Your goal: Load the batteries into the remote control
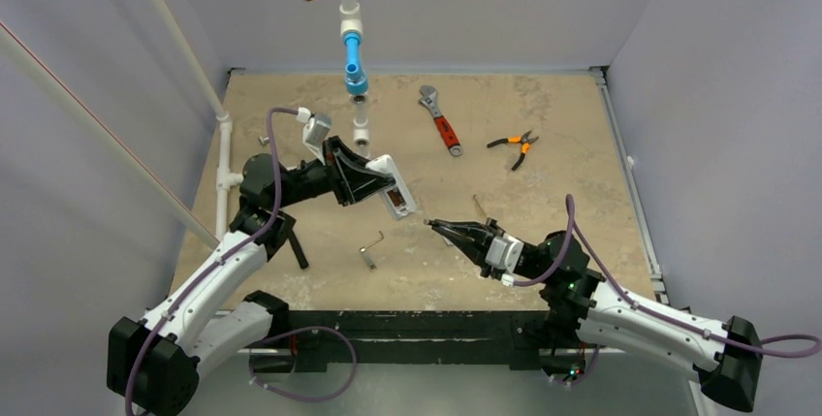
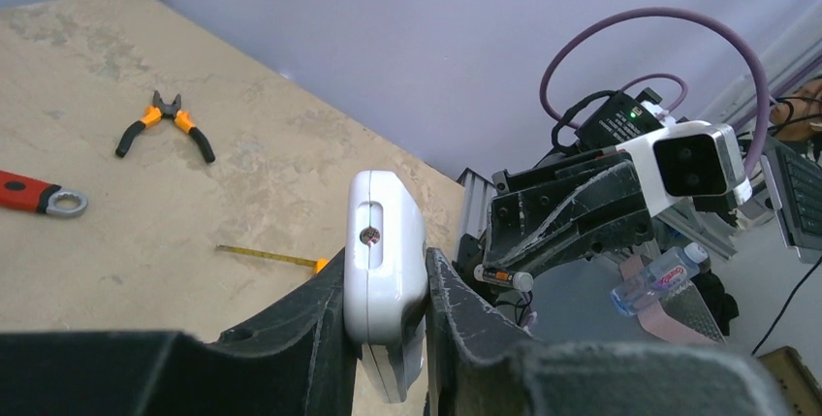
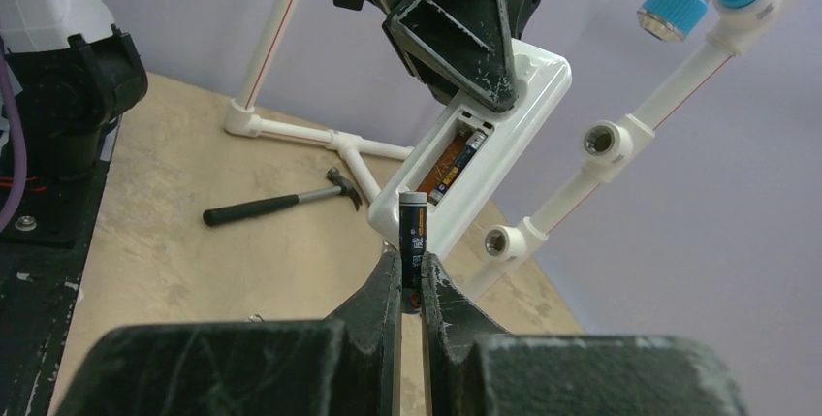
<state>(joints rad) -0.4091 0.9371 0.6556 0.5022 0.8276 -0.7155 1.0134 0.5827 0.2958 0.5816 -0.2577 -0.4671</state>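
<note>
My left gripper (image 1: 380, 183) is shut on the white remote control (image 1: 395, 190) and holds it tilted above the table. In the left wrist view the remote (image 2: 383, 261) sits edge-on between the fingers. In the right wrist view the remote (image 3: 490, 159) shows its open battery compartment, with one battery (image 3: 458, 164) lying inside. My right gripper (image 3: 412, 269) is shut on a dark battery (image 3: 414, 237), held upright just short of the remote's lower end. In the top view the right gripper (image 1: 438, 226) points at the remote from the right, a small gap away.
A red-handled wrench (image 1: 441, 121) and orange pliers (image 1: 514, 148) lie at the back. A hex key (image 1: 371, 247) lies in front of the remote, and a hammer (image 3: 281, 201) lies near the left arm. A white pipe frame (image 1: 351, 48) with blue and orange fittings stands at the back.
</note>
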